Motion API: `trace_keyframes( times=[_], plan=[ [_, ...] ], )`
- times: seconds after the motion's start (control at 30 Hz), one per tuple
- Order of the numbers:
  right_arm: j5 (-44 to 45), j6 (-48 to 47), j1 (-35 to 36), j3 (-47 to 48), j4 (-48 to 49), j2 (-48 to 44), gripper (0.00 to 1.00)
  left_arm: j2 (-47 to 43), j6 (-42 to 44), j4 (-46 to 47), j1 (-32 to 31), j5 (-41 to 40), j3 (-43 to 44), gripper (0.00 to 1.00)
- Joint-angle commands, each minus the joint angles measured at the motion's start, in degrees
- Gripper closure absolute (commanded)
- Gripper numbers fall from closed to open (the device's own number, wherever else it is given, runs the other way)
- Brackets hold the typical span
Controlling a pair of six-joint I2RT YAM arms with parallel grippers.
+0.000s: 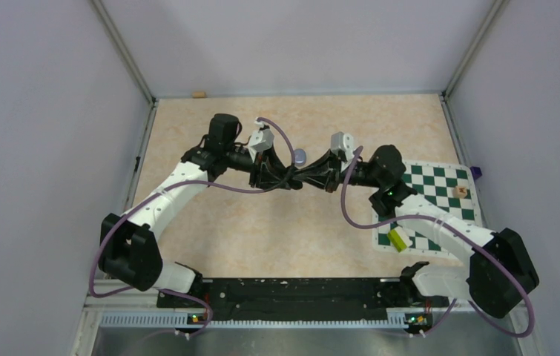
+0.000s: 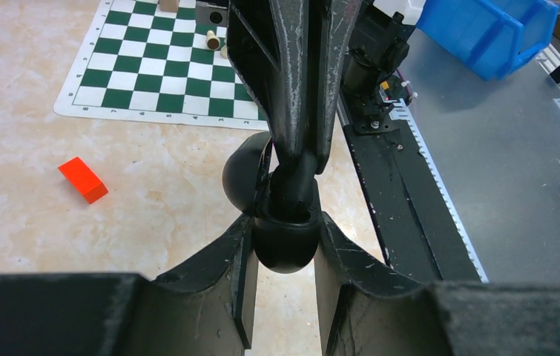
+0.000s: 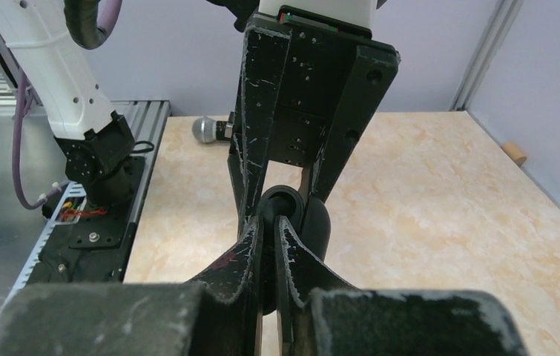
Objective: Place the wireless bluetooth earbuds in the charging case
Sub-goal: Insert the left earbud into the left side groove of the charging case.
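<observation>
Two grippers meet tip to tip above the middle of the table (image 3: 425, 193), and the whole business sits right between their fingers. The left gripper (image 2: 285, 226) has its fingers parted just wide enough to take the charging case (image 2: 284, 251), a small, rounded, glossy black thing, and both inner faces press against its sides. A second black dome, which looks like the case's lid swung open, stands just past those fingertips and a little to their left.

The right gripper (image 3: 268, 226) comes in from the opposite side, its two fingers drawn almost together with only a thin slit between them. Their tips sit at the upper part of the case, touching it or very nearly. Whether they pinch the case itself or something tiny in that slit, I cannot tell; it is all black on black there. Of the earbuds I can make out none for certain, and any at the fingertips is hidden.

Well apart from the left fingers, off to their left in the wrist view, a small red block (image 2: 82, 179) lies flat on the table. Further out beyond the fingertips is a green and white chessboard (image 2: 150, 74) with a few pieces at its far edge.
</observation>
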Motion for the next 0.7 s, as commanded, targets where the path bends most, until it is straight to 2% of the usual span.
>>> trace_keyframes(
  times=[0.0, 0.67],
  plan=[
    [0.3, -1.3, 1.1, 0.1, 0.3, 0.3, 0.95, 0.3, 0.1, 1.8, -0.4, 2.1, -0.4, 1.0],
    [1.0, -2.3, 1.9, 0.3, -0.4, 1.5, 0.95, 0.2, 0.6, 1.4, -0.9, 2.5, -0.3, 1.0]
  ],
)
